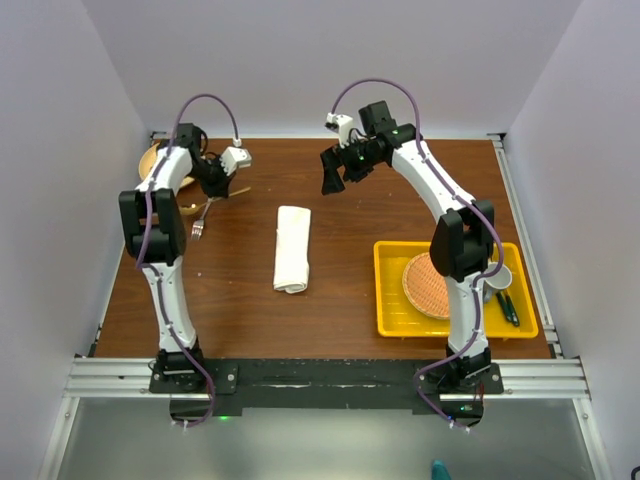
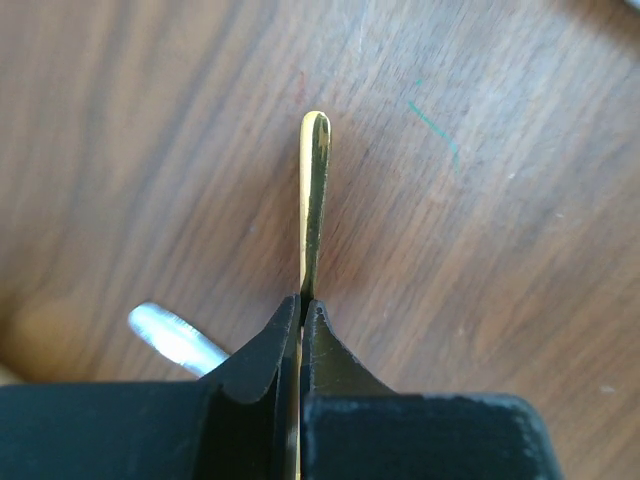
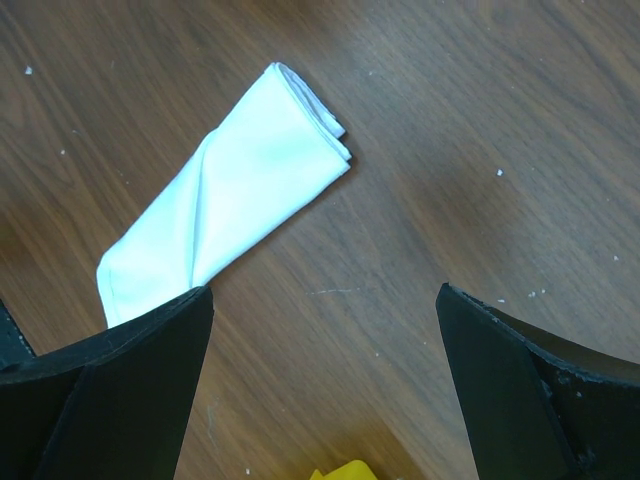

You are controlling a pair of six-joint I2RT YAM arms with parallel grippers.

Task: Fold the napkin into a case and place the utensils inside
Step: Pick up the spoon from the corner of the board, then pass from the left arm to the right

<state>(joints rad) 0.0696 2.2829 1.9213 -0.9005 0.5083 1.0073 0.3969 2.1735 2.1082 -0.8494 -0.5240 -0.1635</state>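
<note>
Lengthwise near-to-far, the case (image 1: 292, 249).

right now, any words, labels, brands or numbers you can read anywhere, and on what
None readable. No text shows on the folded napkin, the yellow tray, the table, or the gold utensil pinched in the left gripper; the table's green marks are only scratches.

you are working in a robotics lab cell, not a home: your wooden table (image 1: 350, 230) sits boxed in by plain white walls (image 1: 50, 120), and an aluminium rail (image 1: 540, 377) along its near edge carries two robot arms (image 1: 165, 270).
</note>
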